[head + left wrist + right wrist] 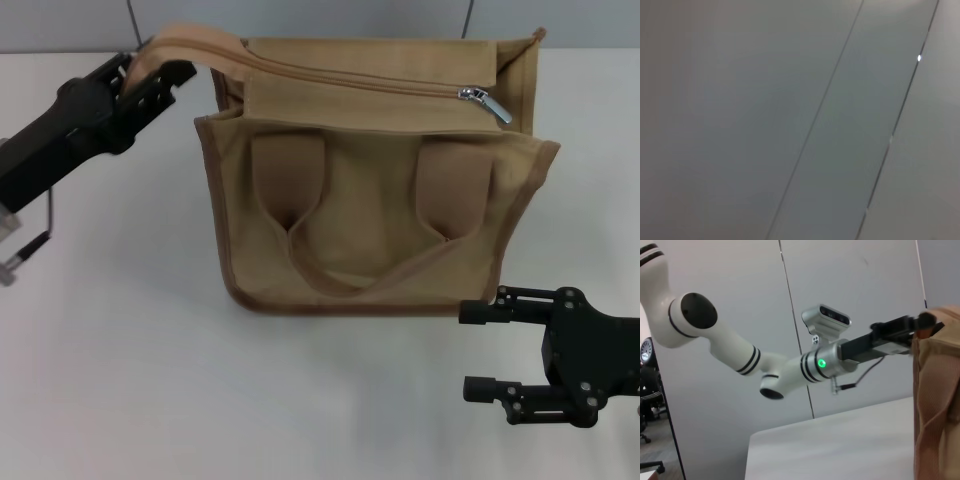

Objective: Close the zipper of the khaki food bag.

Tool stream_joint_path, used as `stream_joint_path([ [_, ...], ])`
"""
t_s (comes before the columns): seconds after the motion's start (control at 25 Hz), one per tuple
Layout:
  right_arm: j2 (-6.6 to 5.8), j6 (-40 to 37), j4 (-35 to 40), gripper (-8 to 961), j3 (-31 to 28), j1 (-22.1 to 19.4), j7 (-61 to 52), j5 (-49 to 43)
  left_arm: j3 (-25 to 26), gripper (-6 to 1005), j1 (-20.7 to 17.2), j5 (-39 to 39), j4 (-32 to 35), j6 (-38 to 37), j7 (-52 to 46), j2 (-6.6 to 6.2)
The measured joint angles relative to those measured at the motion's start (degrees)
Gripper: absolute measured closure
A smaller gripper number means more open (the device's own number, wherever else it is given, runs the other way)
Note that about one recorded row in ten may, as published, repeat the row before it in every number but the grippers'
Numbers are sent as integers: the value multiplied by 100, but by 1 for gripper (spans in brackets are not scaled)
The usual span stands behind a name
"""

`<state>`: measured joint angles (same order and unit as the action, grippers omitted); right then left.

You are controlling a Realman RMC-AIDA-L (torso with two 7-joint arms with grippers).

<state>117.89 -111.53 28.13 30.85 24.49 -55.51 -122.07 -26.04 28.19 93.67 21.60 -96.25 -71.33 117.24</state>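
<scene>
The khaki food bag [375, 215] stands on the white table with its two strap handles hanging down its front. The zipper [360, 78] runs across its top. The silver slider [478, 97] sits near the right end with its pull tab dangling, and the line to its left looks joined. My left gripper [160, 68] is at the bag's upper left corner, opening to let go of the tan strap end [195, 42] that sticks out there. It also shows in the right wrist view [920, 322], beside the bag [937, 400]. My right gripper [472, 350] is open and empty, low at the bag's front right corner.
The white table [120, 380] spreads in front and to the left of the bag. A grey panelled wall [790, 120] stands behind it. The left arm's white links [740, 350] reach in over the table's far side.
</scene>
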Motion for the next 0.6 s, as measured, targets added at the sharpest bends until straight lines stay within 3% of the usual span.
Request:
stream_joint_path([
  [0.12,12,69,1,234,0,48,-17,-2,-259,582,-182,2,383,-108,-368,-104],
  [0.16,12,69,1,234,0,48,-17,-2,-495,537,-357,2,677,-226,-557,-250],
  [0.36,15,106,-1,235,0,69,-21,-2,-1080,298,-756,3,1033,-532,-571,-606],
  [0.48,15,128,-1,235,0,97,-35,-2,-1206,236,-860,7,1047,-869,-371,-657],
  [0.52,19,124,0,235,0,106,-52,-2,-1407,229,-931,99,1025,-1388,41,-595],
  [0.6,23,123,-1,235,0,108,-58,-2,-1510,216,-931,167,1020,-1491,170,-536],
])
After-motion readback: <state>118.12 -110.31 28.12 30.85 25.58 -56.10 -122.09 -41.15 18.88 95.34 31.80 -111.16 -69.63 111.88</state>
